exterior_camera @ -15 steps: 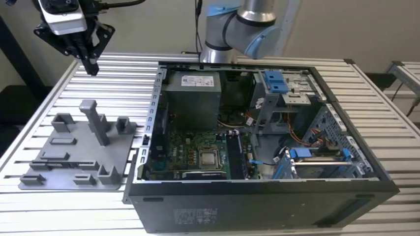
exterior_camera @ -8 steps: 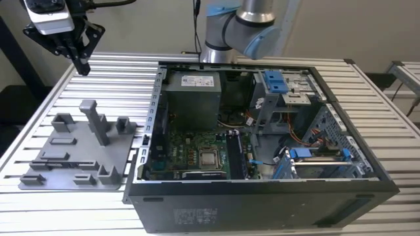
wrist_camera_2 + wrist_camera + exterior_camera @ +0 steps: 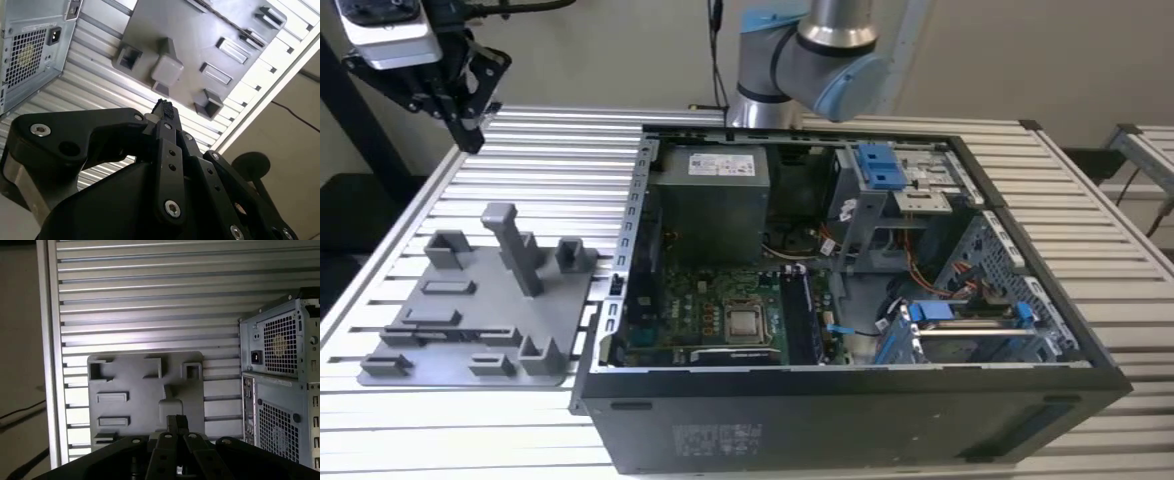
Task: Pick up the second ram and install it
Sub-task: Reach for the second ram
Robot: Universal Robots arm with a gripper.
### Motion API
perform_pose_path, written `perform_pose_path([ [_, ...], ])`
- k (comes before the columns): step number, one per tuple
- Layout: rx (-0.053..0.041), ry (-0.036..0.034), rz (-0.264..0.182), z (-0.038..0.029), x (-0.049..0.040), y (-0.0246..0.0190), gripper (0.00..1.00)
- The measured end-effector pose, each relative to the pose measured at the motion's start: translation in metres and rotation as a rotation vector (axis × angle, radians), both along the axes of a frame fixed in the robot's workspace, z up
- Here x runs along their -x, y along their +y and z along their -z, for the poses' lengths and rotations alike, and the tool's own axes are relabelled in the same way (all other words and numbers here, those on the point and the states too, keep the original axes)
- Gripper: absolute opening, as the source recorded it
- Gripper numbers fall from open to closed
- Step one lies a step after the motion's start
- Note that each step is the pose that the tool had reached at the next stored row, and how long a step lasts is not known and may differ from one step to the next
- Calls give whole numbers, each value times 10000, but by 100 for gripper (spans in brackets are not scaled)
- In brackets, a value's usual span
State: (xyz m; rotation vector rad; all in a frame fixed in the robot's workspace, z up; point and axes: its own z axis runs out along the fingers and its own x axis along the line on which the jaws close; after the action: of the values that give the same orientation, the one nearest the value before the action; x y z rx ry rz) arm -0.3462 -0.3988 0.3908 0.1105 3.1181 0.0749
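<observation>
Tool (image 3: 467, 140) hanging high above the slatted table (image 3: 547, 160), as I watch it from the exterior view and both wrist views. I read its fingers (image 3: 169, 135) as closed tip against tip, and I can make out nothing held between them.

Below and ahead of the tool lies a grey tray (image 3: 500, 310), flat on the table, with raised blocks, shallow rectangular pockets and one tall post (image 3: 520, 250). In both wrist views the post lines up with the tool's tips.

Off to one side of the tool and well apart from it stands an open computer case (image 3: 854, 420). A green board (image 3: 707, 310) lies on its floor, long black slots (image 3: 801, 315) run along one edge of the board, and a grey power supply (image 3: 707, 190) sits at the end nearer the arm's base (image 3: 774, 60).

I cannot tell whether the second memory stick sits in one of those slots or in a pocket of the tray.
</observation>
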Motion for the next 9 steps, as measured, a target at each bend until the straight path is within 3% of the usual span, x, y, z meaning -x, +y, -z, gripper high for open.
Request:
perform_pose_path([
  [9,0,-1,0,2,205,0,11],
])
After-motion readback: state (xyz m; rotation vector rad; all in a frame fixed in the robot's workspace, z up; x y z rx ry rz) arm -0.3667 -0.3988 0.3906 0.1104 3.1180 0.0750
